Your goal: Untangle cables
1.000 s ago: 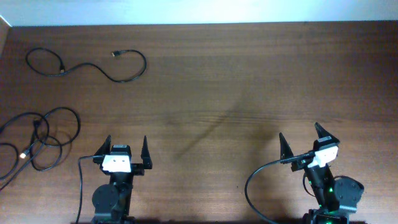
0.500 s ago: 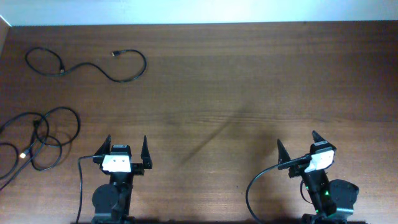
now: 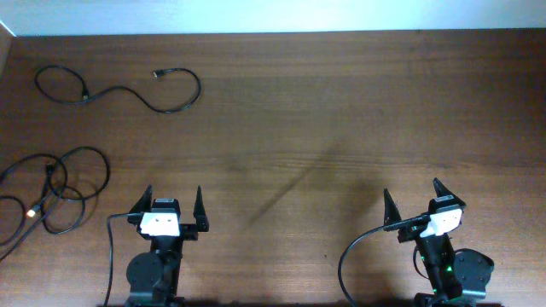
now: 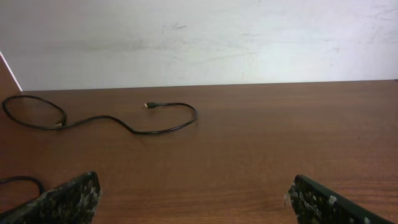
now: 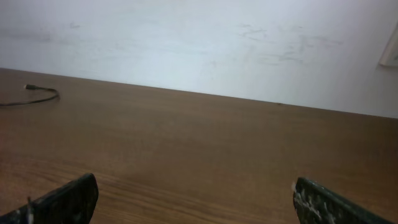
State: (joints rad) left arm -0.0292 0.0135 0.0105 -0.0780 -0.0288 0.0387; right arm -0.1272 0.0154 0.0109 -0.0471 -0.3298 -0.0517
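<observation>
Seen from above, a dark wooden tabletop point(image 3: 299, 102) has a pale wall point(image 3: 273, 15) along its far edge. At the far left, toward the front, lie the tangled cables point(image 3: 60, 192): thin black cords in several overlapping loops. One small light-tipped plug end shows low in the bunch, and part of the bunch runs off the left side of the view. Further back, in the far left corner, a loose cable point(image 3: 128, 92) lies by itself, well apart from the bunch. It makes a round loop at its left end, snakes right in an S-curve, then hooks back to a small plug. Next, at the front edge, the left tool point(image 3: 173, 196) sits near the tangled bunch without touching it. Its two dark fingers are spread wide, released, holding nothing. A faint diagonal shadow point(image 3: 290, 183) crosses the middle of the tabletop. At the front right, the right tool point(image 3: 412, 189) is turned slightly, its fingers likewise spread wide and empty, well apart from every cable.
</observation>
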